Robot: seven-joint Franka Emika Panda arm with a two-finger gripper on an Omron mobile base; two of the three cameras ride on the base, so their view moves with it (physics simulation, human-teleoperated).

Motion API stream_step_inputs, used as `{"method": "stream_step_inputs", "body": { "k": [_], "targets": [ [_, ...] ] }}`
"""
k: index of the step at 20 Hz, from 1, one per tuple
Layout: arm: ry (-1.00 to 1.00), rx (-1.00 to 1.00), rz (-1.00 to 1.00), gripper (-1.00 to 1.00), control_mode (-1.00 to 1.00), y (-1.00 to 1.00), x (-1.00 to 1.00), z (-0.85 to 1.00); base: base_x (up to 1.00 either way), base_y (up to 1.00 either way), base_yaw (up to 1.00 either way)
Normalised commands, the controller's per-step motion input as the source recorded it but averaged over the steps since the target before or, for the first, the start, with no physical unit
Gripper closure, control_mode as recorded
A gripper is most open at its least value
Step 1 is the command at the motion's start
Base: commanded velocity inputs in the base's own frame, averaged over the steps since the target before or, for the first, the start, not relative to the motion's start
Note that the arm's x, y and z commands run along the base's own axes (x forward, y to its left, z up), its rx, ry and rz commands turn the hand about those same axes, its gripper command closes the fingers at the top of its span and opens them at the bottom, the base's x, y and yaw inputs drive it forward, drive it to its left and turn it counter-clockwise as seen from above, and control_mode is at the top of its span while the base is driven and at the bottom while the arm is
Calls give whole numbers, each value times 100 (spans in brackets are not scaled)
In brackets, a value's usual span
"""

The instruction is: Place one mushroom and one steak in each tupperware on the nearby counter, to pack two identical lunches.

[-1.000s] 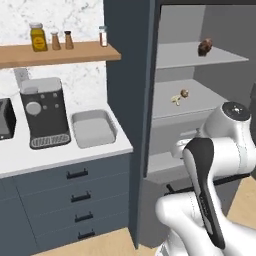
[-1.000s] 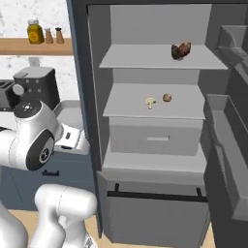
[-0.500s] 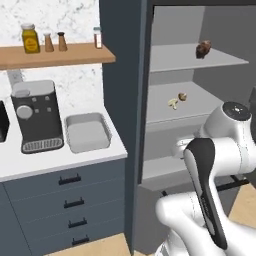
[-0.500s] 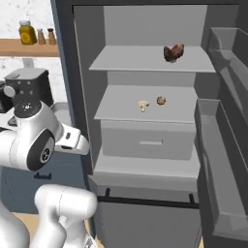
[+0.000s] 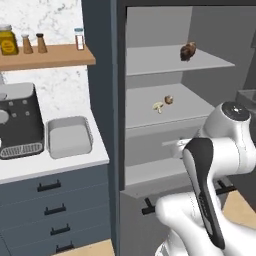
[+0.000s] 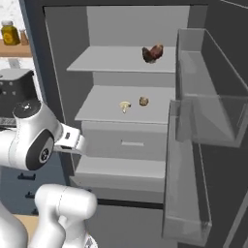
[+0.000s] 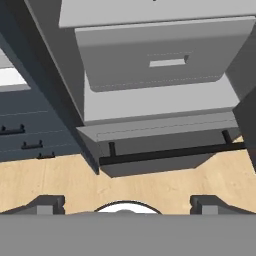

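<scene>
Tool [image 7: 127,202] wide before fridge drawer [image 7: 155,60]

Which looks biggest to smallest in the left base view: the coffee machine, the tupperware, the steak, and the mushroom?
1. coffee machine
2. tupperware
3. steak
4. mushroom

The steak and mushroom sit farther back in the fridge, so they may look smaller than they are.
</scene>
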Motion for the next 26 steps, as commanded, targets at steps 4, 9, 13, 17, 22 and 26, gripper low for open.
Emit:
{"method": "stream_step_inputs", "body": {
  "k": [4, 9, 13, 17, 22, 26],
  "targets": [
    [0, 0, 0, -100, 100, 0, 0, 0, 40, -2, 1],
    [0, 0, 0, -100, 100, 0, 0, 0, 52, -7, 0],
    [0, 0, 0, -100, 100, 0, 0, 0, 42, -32, 1],
    [0, 0, 0, -100, 100, 0, 0, 0, 33, -45, 4],
    [0, 0, 0, -100, 100, 0, 0, 0, 23, -42, 4],
    [0, 0, 0, -100, 100, 0, 0, 0, 12, -22, 0]
  ]
}}
